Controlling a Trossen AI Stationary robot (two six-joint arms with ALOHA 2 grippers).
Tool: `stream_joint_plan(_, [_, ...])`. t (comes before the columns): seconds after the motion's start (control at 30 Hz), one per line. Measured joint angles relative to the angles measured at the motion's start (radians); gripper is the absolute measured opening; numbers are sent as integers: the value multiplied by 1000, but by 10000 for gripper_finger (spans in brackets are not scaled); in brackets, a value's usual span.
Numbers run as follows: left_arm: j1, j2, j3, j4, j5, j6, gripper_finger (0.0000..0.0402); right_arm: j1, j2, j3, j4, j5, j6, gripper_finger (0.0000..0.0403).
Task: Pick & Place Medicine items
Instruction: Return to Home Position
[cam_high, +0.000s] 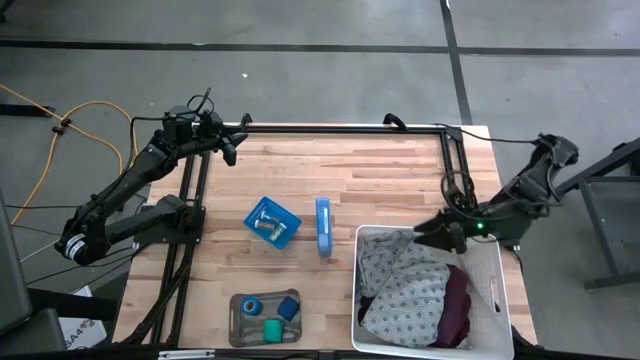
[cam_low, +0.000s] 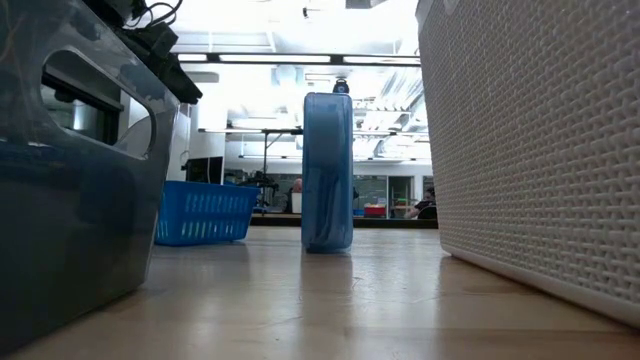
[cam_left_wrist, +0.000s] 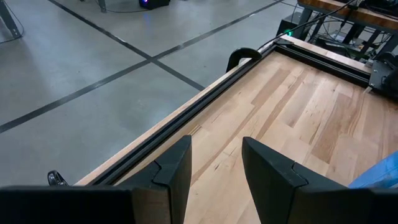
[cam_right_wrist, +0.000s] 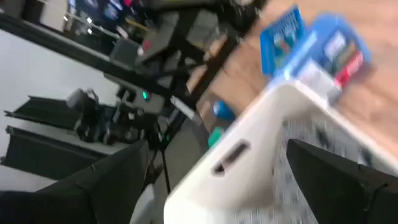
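- High view: shows left tool (cam_high: 232, 141) over the far left part of the tabletop (cam_high: 380, 170), close to the black frame rail (cam_high: 330, 129).
- Same view: puts right tool (cam_high: 431, 232) above the far rim of the white bin (cam_high: 385, 230), at the near right of the tabletop.
- Same view: finds patterned cloth (cam_high: 405, 285) and purple cloth (cam_high: 455, 305) lying inside the white bin.
- Same view: places grey tray (cam_high: 240, 332) at the near edge, left of the bin. Carries blue roll (cam_high: 252, 306), green roll (cam_high: 272, 328) and blue block (cam_high: 289, 307), all well apart from both tools.
- Same view: locates blue basket (cam_high: 285, 237) mid-tabletop with small pieces (cam_high: 266, 224) in it, too small to identify. Notes blue box (cam_high: 323, 226) standing on edge between basket and bin.
- Low view: looks across the tabletop with grey tray wall (cam_low: 80, 200) close at one side and white bin wall (cam_low: 540, 150) at the other. Shows blue box (cam_low: 328, 172) upright between them and blue basket (cam_low: 205, 212) farther back.
- Left wrist view: shows both fingers (cam_left_wrist: 174, 171) parted by a clear gap, gripping nothing, bare wood below.
- Right wrist view: blurred. Shows fingers (cam_right_wrist: 106, 186) spread wide, nothing clamped, white bin rim and patterned cloth beneath.
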Motion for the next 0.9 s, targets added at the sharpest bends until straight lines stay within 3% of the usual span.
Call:
stream_joint_plan(0.33, [0, 0, 0, 0, 0, 0, 136, -295, -1, 0, 107, -133, -274, 369])
stream_joint_plan(0.9, [0, 0, 0, 0, 0, 0, 136, -613, 56, 0, 238, -135, -517, 369])
